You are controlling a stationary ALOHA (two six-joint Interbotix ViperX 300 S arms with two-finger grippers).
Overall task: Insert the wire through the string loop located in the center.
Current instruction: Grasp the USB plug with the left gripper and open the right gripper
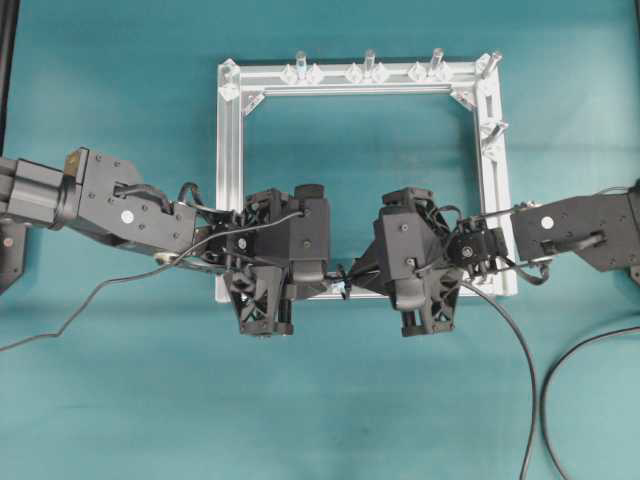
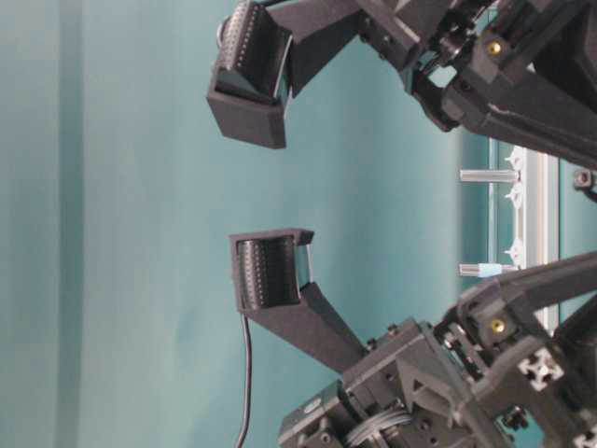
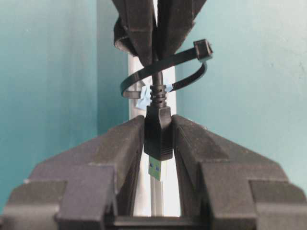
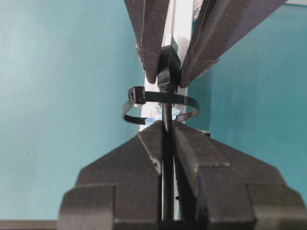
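Only wrist views show wire (image 3: pixel 158 132) through string loop (image 3: pixel 165 72), both fingers clamping it.

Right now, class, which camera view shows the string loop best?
The left wrist view: the string loop fills the centre, with the wire passing through it. The right wrist view shows the loop nearly as well. Overhead it is a tiny dark speck between the grippers. The table-level view does not show it.
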